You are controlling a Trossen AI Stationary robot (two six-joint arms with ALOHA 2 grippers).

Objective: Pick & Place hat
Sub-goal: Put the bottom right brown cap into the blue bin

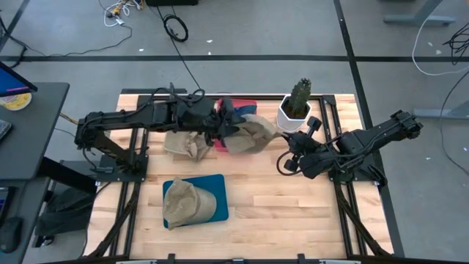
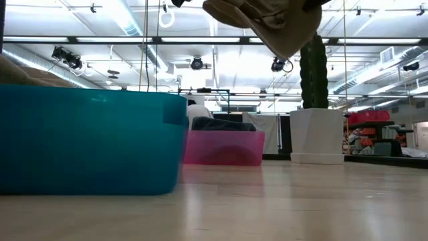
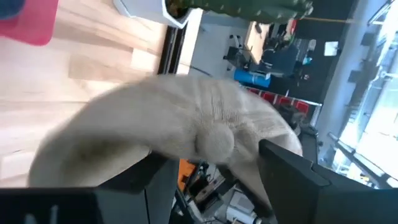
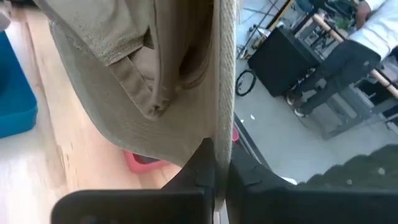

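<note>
A tan bucket hat [image 1: 253, 136] hangs in the air over the pink tray [image 1: 245, 104], and shows at the top of the low view [image 2: 267, 23]. My right gripper [image 4: 219, 155] reaches in from the table's right [image 1: 284, 143] and is shut on the hat's brim. My left gripper [image 1: 223, 126] reaches in from the left. It is open, and its fingers [image 3: 286, 171] stand wide apart just before the hat's crown [image 3: 186, 118], either side of the top button [image 3: 214, 140]. My right gripper pinches the edge of the hat's brim [image 4: 224, 124] between its two shut fingers, coming roughly level from the table's right. The hat is lifted clear, and its crown [image 4: 137, 74] sags beside the fingers above the pink tray. My left gripper: I cannot tell whether its open fingers touch the crown.
A blue tray [image 1: 216, 183] near the front carries another tan hat [image 1: 183, 204] and fills the left of the low view [image 2: 87, 140]. A third tan hat [image 1: 183, 143] lies on the wood under the left arm. A potted cactus [image 1: 295, 110] stands at the far right. Bare wood lies front right.
</note>
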